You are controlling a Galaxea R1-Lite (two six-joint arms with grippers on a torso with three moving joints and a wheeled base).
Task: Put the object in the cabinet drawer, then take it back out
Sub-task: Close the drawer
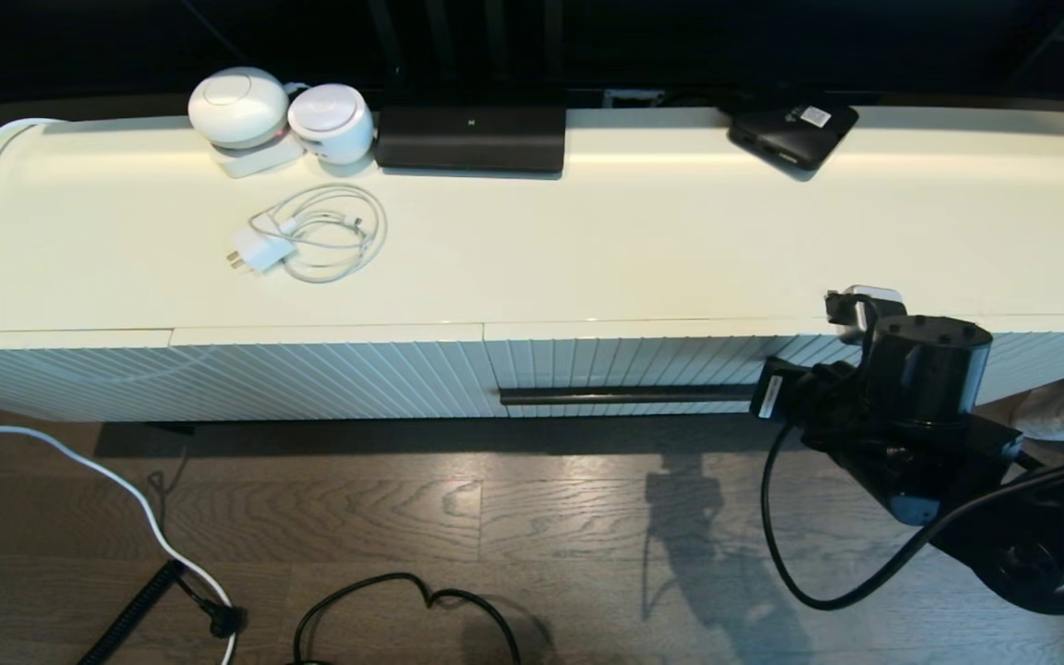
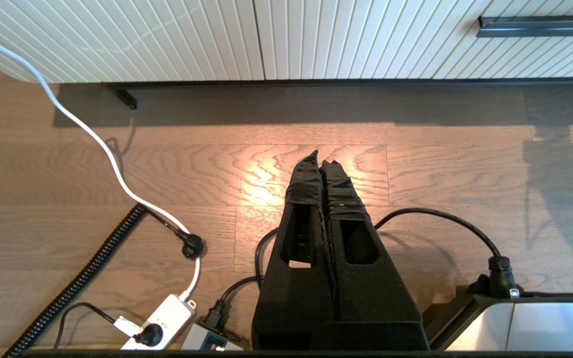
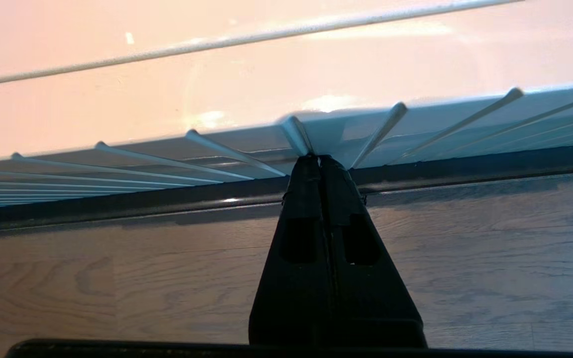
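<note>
Right gripper fingers: the right gripper (image 3: 319, 160) has its two black fingers pressed flat together, with nothing between them.
Right gripper place: in the right wrist view the tips sit at the dark bar handle (image 3: 167, 199), against the ribbed front of the cabinet drawer (image 3: 416, 132). In the head view the right arm reaches in from the right, at the right-hand end of the handle (image 1: 624, 395).
Left gripper fingers: the left gripper (image 2: 320, 160) is also closed, its taped tips touching and empty.
Left gripper place: it hangs above the wooden floor (image 2: 440, 174), well apart from the cabinet front; it does not show in the head view.
Cabinet drawer: the cabinet drawer (image 1: 643, 365) is fully closed, flush with the ribbed panel (image 1: 310, 379) to its left.
Umbrella: no umbrella is visible in any view.
Cabinet top: a coiled white charger cable (image 1: 315, 231) lies toward the left. Along the back edge stand two round white devices (image 1: 278, 111), a wide black device (image 1: 470, 137) and a flat black box (image 1: 792, 132) with a white label.
Floor: a white cord (image 2: 92, 134), a black coiled cord (image 2: 77, 278) and a white power strip (image 2: 162, 320) lie on the boards.
</note>
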